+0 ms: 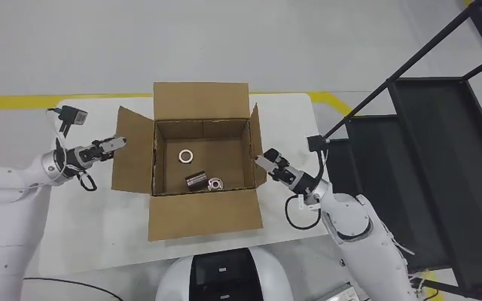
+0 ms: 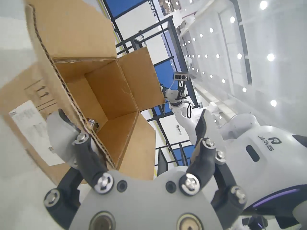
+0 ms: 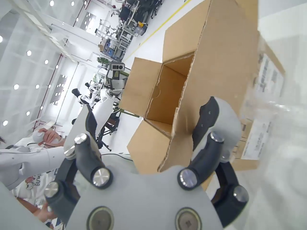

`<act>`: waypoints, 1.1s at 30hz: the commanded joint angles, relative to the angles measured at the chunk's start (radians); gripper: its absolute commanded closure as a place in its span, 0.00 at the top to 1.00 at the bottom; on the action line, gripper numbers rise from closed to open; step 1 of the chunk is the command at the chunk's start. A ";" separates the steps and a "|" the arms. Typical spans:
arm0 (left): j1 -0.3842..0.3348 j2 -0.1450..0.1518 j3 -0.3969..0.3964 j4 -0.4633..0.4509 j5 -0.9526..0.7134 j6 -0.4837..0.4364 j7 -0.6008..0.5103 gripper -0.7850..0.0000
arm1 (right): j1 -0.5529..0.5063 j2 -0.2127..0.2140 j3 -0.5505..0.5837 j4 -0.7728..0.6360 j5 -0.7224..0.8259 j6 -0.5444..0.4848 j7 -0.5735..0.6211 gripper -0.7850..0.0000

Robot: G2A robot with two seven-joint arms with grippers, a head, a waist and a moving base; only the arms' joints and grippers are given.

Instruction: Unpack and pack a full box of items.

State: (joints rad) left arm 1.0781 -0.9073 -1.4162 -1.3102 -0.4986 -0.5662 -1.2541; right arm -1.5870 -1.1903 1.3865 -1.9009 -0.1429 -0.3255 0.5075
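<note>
An open cardboard box stands in the middle of the white table. On its floor lie a pale ring, a dark cylinder and a small metal round part. My left gripper is open at the box's left flap. That flap's corrugated edge runs between the fingers, close to one pad. My right gripper is open at the right flap, whose torn edge stands between the fingers. The metal part shows over the flap edge.
A black metal stair frame stands just past the table's right end. A yellow floor line runs behind the table. Bare tabletop lies to the left of the box and in front of it.
</note>
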 commanded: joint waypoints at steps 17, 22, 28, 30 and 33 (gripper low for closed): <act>-0.149 -0.023 0.281 0.057 0.100 0.007 -0.006 1.00 | 0.219 -0.025 -0.280 0.129 -0.342 0.163 0.052 1.00; -0.190 -0.028 0.330 0.093 0.163 0.000 0.000 1.00 | 0.194 -0.018 -0.251 0.090 -0.315 0.138 0.051 1.00; -0.216 -0.034 0.344 0.112 0.165 -0.030 0.030 1.00 | 0.158 -0.009 -0.192 0.022 -0.212 0.087 0.066 1.00; -0.205 -0.030 0.329 0.093 0.114 -0.033 0.033 1.00 | 0.142 -0.005 -0.161 0.000 -0.158 0.063 0.068 1.00; -0.170 -0.017 0.291 0.041 0.027 -0.036 0.036 1.00 | 0.116 0.003 -0.105 -0.022 -0.079 0.023 0.080 1.00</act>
State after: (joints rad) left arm 0.8942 -0.9291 -1.1120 -1.2515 -0.4365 -0.6032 -1.2170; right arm -1.4641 -1.1894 1.2633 -1.9186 -0.2453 -0.2923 0.5840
